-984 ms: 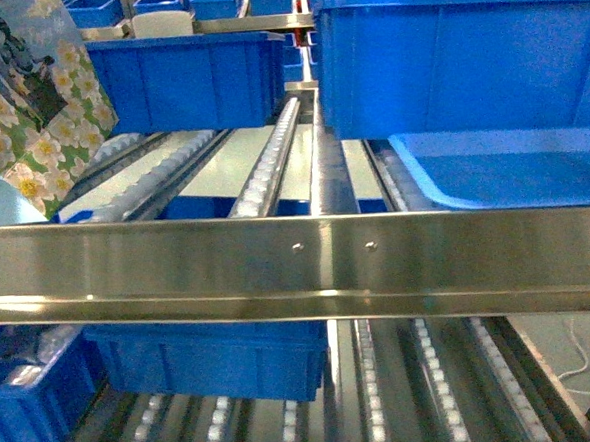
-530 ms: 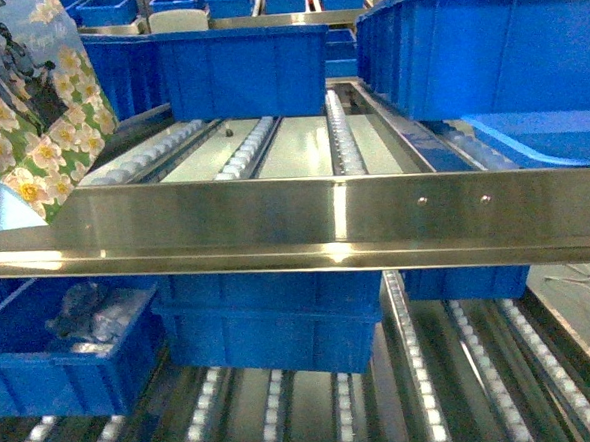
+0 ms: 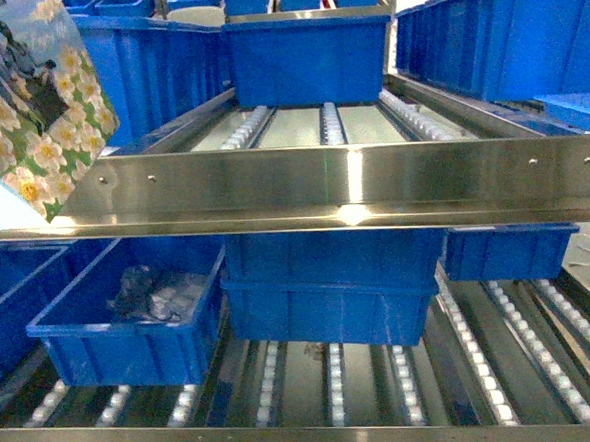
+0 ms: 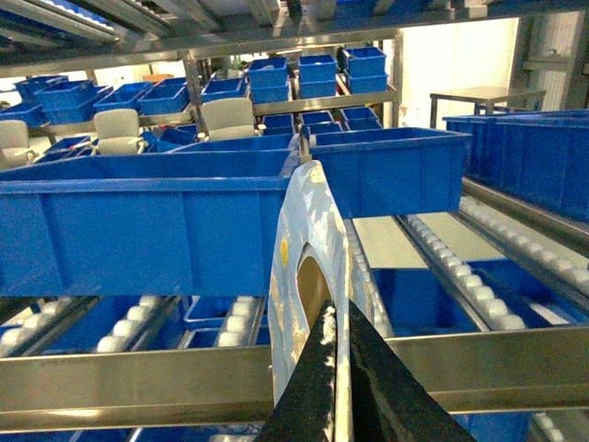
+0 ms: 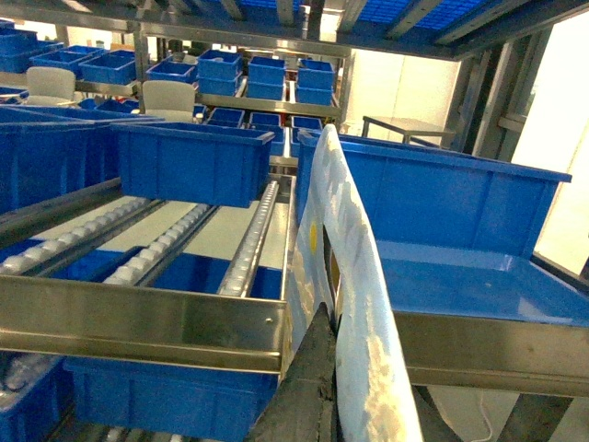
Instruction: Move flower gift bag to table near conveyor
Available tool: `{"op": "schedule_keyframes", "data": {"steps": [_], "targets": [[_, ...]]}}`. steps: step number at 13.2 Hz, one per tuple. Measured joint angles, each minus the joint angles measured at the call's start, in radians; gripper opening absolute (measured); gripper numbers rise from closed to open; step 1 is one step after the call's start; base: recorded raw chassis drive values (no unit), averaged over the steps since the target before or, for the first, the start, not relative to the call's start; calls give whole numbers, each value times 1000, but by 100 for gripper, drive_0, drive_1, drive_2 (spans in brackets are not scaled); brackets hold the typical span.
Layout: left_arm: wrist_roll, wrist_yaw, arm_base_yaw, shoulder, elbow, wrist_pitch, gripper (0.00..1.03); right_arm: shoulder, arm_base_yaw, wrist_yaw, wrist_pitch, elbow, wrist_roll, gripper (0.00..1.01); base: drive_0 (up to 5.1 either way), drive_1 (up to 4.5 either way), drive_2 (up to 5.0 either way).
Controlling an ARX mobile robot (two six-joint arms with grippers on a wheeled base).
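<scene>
Head view had the daisy-printed paper gift bag [image 3: 30,107] aloft at far left, before the steel roller conveyor [image 3: 313,185]. Both wrist views showed jaws clamped on it (desk still in the background), so delivery remained.

The conveyor [image 3: 323,184] of sloping rollers carries blue bins [image 3: 310,55].
</scene>
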Motion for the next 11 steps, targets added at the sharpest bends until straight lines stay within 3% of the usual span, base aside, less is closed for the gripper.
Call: {"op": "schedule_keyframes", "data": {"steps": [11], "targets": [[0, 0, -1, 0, 0, 3, 2, -3, 0, 0, 3, 0, 0, 2, -489, 225, 273]]}}
